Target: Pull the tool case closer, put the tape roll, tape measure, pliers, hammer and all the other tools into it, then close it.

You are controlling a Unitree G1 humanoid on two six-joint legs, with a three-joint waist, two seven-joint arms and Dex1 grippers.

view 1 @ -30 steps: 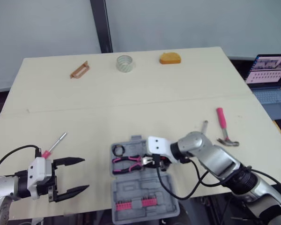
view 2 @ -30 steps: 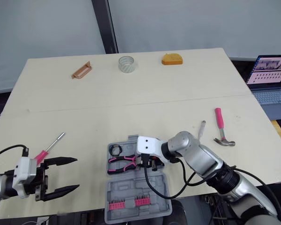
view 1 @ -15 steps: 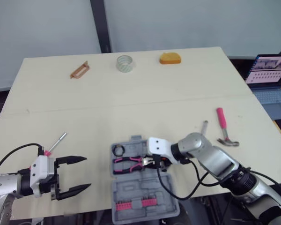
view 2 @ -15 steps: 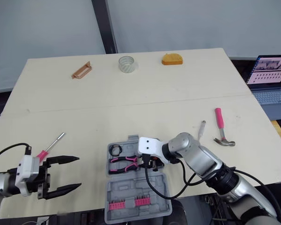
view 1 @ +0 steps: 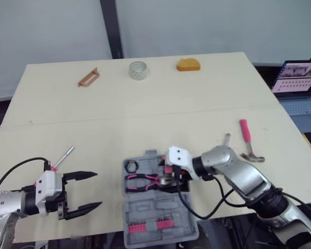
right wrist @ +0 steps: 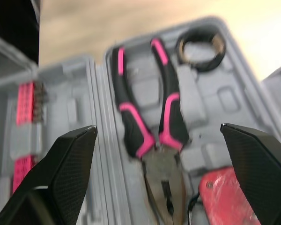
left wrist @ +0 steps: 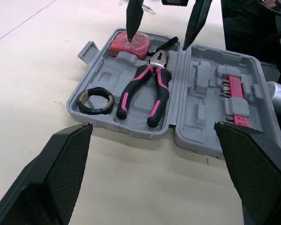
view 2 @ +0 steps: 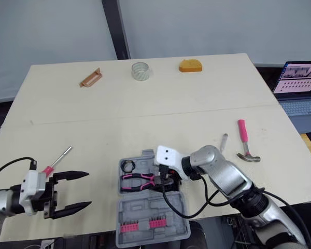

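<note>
Progress check, head views first: tool case (view 1: pixel 158 205) sits open at the table's 6 o'clock edge, close in front of you, with pliers (view 1: pixel 142 180) and a black tape roll (view 1: pixel 131 166) seated in its far half. Right gripper (view 1: pixel 170 179) hovers over the pliers' nose. Left gripper (view 1: pixel 87 193) hangs at 8 o'clock, fingers spread, empty. Not packed yet: hammer (view 1: pixel 247 140) and a small metal rod (view 1: pixel 226 140) at 3 o'clock, screwdriver (view 1: pixel 60 159) at 8 o'clock just beyond the left gripper, and clear tape roll (view 1: pixel 138 69), orange item (view 1: pixel 188 64) and brown handle piece (view 1: pixel 88 77) along 12 o'clock. Left wrist view: a red tape measure (left wrist: pixel 129 44), as I judge it, lies in the case beside the pliers' head. The right gripper's two fingertips (left wrist: pixel 133 16) hang apart above it, gripping nothing, and a pink bit set (left wrist: pixel 234 93) sits in the near half. Right wrist view: pliers, black tape roll and red tape measure show between its wide-apart fingers (right wrist: pixel 61 173). My call: pull done, three tools in. You have the hammer, screwdriver and far-edge items left to fetch, and the case is not yet closed.
</note>
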